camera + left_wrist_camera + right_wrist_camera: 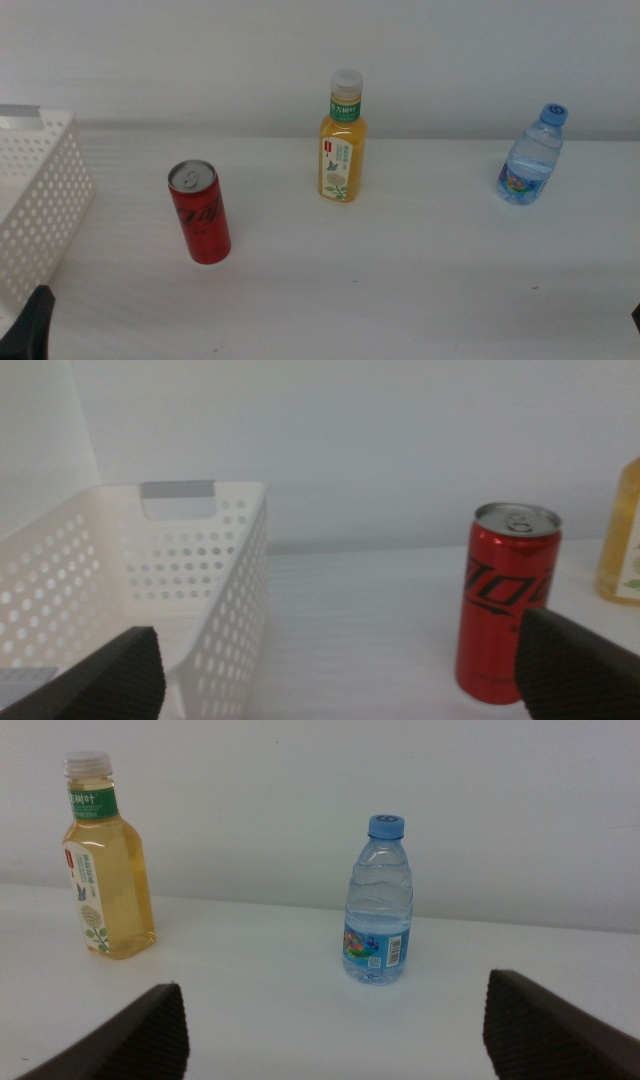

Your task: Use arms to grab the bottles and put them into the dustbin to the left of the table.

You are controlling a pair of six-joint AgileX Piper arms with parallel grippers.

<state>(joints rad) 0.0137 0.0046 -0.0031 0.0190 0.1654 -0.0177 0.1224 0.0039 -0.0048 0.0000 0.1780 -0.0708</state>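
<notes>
A small clear plastic water bottle with a blue cap (379, 903) stands upright on the plain white tabletop (250, 990). Well apart to its left stands an orange juice bottle with a green label and pale cap (103, 872). The right gripper (335, 1030) has its dark jaws spread wide, empty.

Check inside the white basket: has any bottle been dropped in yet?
No bottle shows inside the dustbin; the visible interior is bare, but its near floor is hidden behind the left gripper's jaw. Can, juice bottle and water bottle stand on the table.

Three upright obstacles stand well apart on the table (420, 280): can (200, 212), juice bottle (342, 138), water bottle (532, 156). Wide bare gaps separate them; the basket (40, 200) walls off the left edge.
</notes>
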